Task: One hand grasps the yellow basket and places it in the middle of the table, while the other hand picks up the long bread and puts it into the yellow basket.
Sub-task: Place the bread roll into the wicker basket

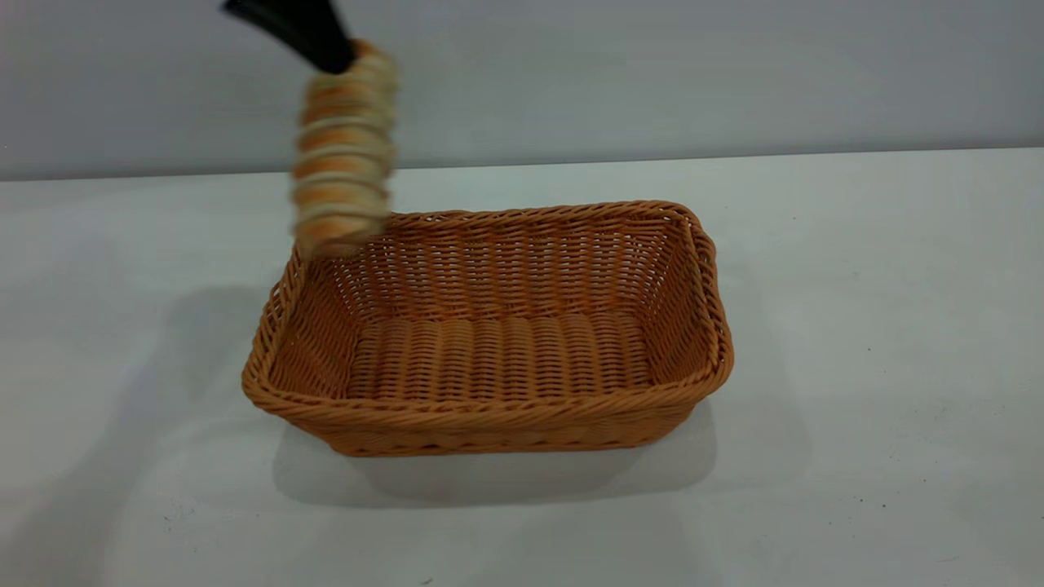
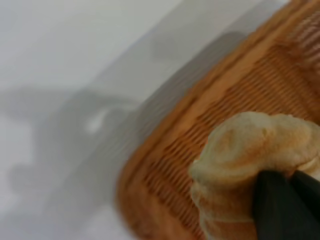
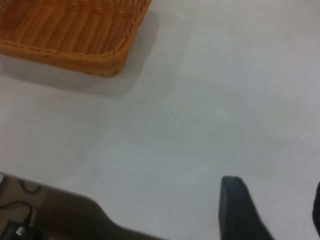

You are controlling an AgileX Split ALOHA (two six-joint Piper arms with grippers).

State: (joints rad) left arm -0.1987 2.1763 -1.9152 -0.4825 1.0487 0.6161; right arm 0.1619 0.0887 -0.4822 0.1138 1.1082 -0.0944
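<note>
The yellow basket (image 1: pixel 489 408) stands in the middle of the white table, its ribbed bottom bare. The long bread (image 1: pixel 344 147) hangs upright in the air over the basket's far left corner, its lower end level with the rim. My left gripper (image 1: pixel 338 50) is shut on the bread's top end and comes in from the upper left. In the left wrist view the bread (image 2: pixel 245 145) sits against the black fingers (image 2: pixel 280 205), with the basket's corner (image 2: pixel 190 130) beneath. My right gripper (image 3: pixel 277 210) is open over bare table, away from the basket (image 3: pixel 75 35), and does not show in the exterior view.
The white table (image 1: pixel 856 326) runs back to a grey wall. In the right wrist view the table's edge (image 3: pixel 100 212) shows close by, with a dark floor and a black cable (image 3: pixel 20 222) beyond it.
</note>
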